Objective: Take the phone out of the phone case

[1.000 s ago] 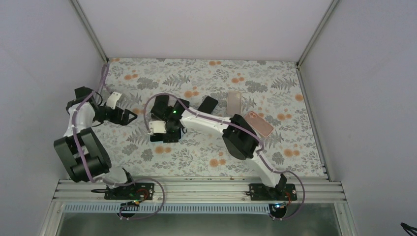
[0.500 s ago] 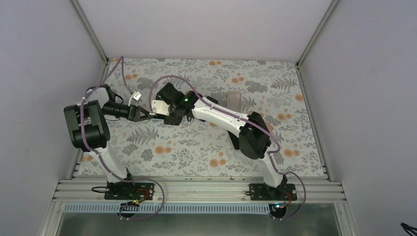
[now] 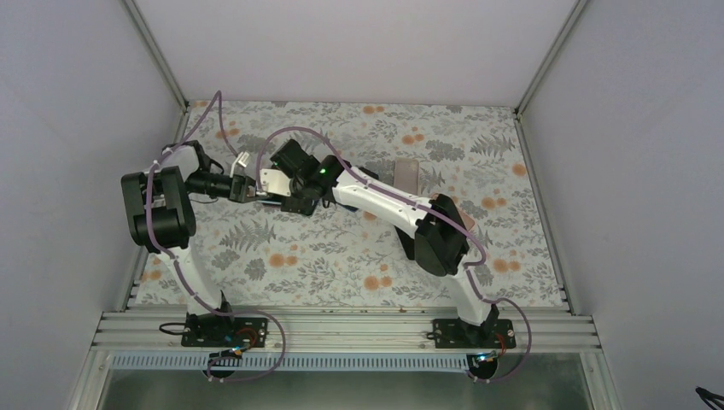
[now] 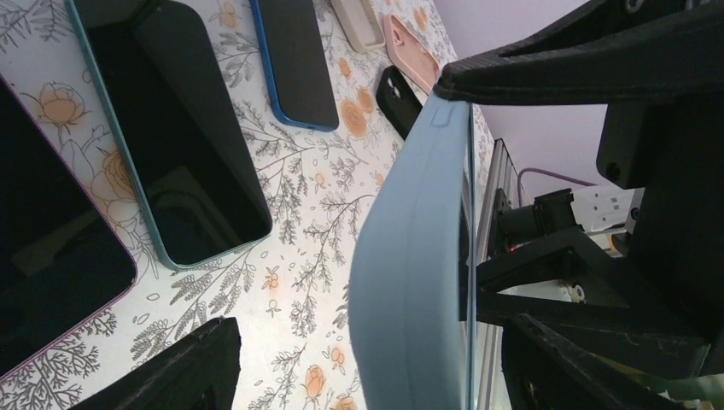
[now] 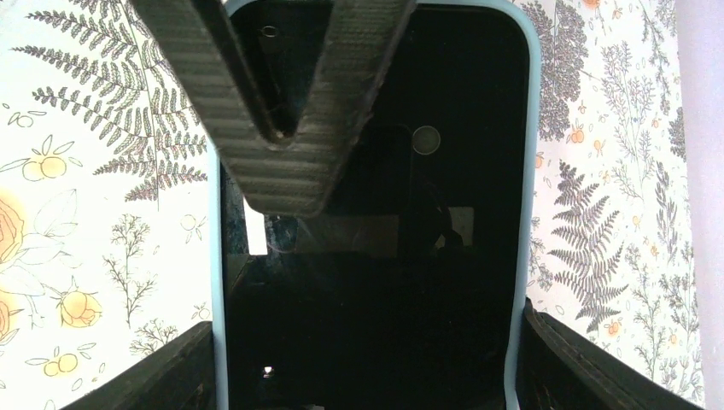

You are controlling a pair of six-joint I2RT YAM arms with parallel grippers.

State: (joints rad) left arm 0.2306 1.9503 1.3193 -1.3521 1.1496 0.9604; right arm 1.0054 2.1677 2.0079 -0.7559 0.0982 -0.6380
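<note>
A floral-print desk is spread under both arms, which meet over its left rear part. The right arm is stretched across from the right, and part of a pink case is hidden beneath it in the top view. The left arm is bent in from the left edge.

The phone is held up off the desk, seated inside its light blue case. The case is pinched by its two long edges between the right fingers. The left fingers are spread, one to each side of the case, and no grip by them is seen. In the right wrist view one ribbed left finger is laid across the upper left of the screen, so that corner is covered; whether it touches the glass cannot be told.

On the desk beyond the held case, several other things are laid flat. A purple-edged phone and a teal-edged phone lie side by side, screens up. A blue-edged phone is set farther off. A beige case lies just beside the pink one, and a small black item is partly blocked by the held case.
</note>
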